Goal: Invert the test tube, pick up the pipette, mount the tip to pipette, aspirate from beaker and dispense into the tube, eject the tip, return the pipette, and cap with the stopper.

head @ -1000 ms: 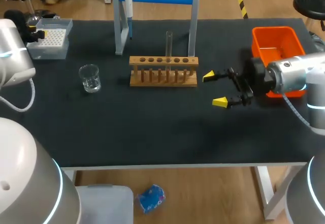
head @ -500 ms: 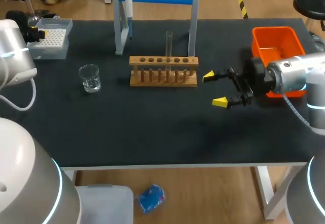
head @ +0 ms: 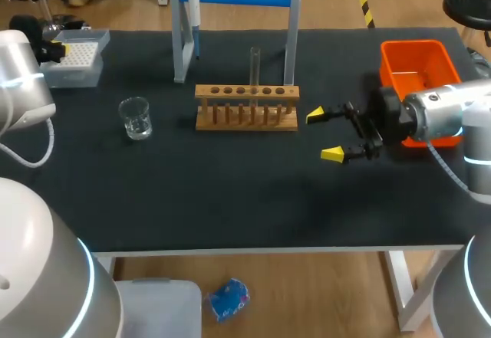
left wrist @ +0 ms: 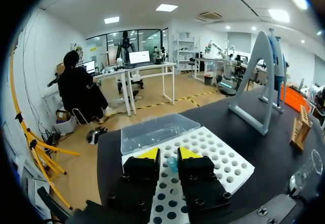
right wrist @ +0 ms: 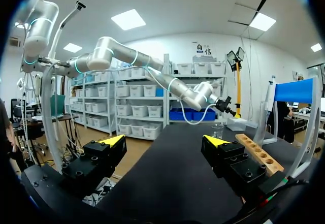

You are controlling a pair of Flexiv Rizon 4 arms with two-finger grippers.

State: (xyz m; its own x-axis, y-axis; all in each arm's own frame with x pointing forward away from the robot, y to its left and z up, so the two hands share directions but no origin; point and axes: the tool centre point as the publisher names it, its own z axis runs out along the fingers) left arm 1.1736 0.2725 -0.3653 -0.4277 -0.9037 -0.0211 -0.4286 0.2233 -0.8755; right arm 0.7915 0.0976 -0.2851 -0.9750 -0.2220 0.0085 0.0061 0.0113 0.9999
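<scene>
Right pincer [head: 324,134] wide open, empty, near the test-tube rack [head: 246,108] — left pincer [left wrist: 168,154] over the tip box [left wrist: 223,163], grip indiscernible.

Left claw [left wrist: 168,154] far left; right claw [head: 324,133] wide open, level.

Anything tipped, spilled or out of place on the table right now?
Nothing stands out. The test tube stands upright in the wooden rack, the beaker is upright with no spill around it, and the tip box lies flat.
</scene>
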